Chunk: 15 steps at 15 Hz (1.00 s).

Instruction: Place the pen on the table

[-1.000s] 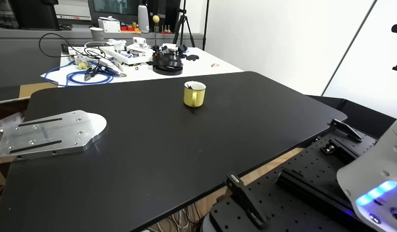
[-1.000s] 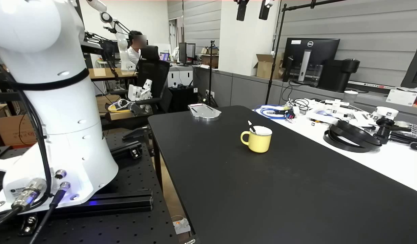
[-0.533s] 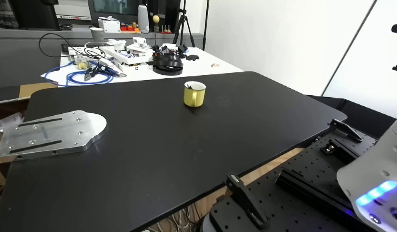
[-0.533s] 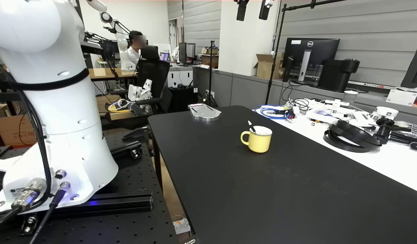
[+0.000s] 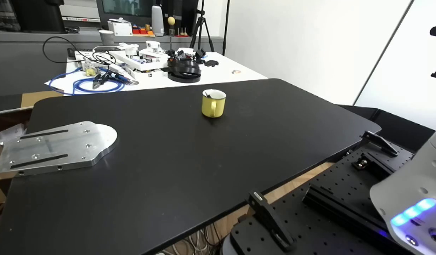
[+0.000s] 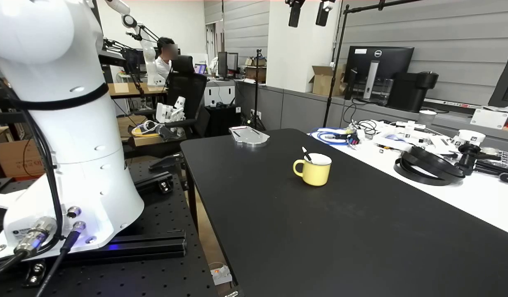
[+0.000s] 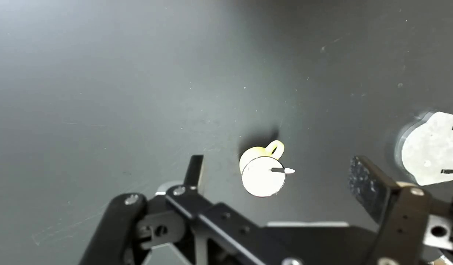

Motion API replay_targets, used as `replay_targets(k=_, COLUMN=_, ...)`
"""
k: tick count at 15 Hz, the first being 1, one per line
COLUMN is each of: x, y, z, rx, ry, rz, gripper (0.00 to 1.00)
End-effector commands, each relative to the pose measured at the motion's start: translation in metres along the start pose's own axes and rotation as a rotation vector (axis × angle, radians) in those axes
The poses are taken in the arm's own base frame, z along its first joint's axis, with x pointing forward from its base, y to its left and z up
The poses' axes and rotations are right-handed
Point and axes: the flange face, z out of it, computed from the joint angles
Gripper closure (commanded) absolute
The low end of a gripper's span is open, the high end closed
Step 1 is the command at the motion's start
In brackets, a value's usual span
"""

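My end effector [image 6: 308, 22] had just dipped slightly, spread wide and pinching nothing. The white-tipped black pen [image 7: 280, 170] leaned in the yellow mug [image 6: 316, 173] on the desk [image 6: 254, 202]; I judged the approach barely begun, with the pen yet to be pulled out. Beyond, I read Dell on a monitor [image 6: 389, 68].

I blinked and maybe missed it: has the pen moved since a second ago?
No: in an exterior view, the pen leans in the yellow cup just as before, in the same place judged against the metal plate on the table.
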Motion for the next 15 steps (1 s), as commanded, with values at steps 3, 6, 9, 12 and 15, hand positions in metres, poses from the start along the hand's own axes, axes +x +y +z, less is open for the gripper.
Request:
replay_targets(k=3, x=0.051, y=0.013, z=0.023, rx=-0.013, ry=-0.027, rz=0.068, gripper=0.0)
replay_targets(k=6, x=0.095, y=0.017, z=0.054, rx=-0.018, ry=-0.057, rz=0.106, gripper=0.0)
replay_targets(k=9, x=0.142, y=0.016, z=0.088, rx=-0.026, ry=-0.101, rz=0.159, gripper=0.0)
replay_targets(k=12, x=0.188, y=0.007, z=0.128, rx=-0.036, ry=-0.148, rz=0.302, gripper=0.0)
replay_targets(k=15, x=0.223, y=-0.005, z=0.166, rx=-0.028, ry=-0.21, rz=0.43, gripper=0.0)
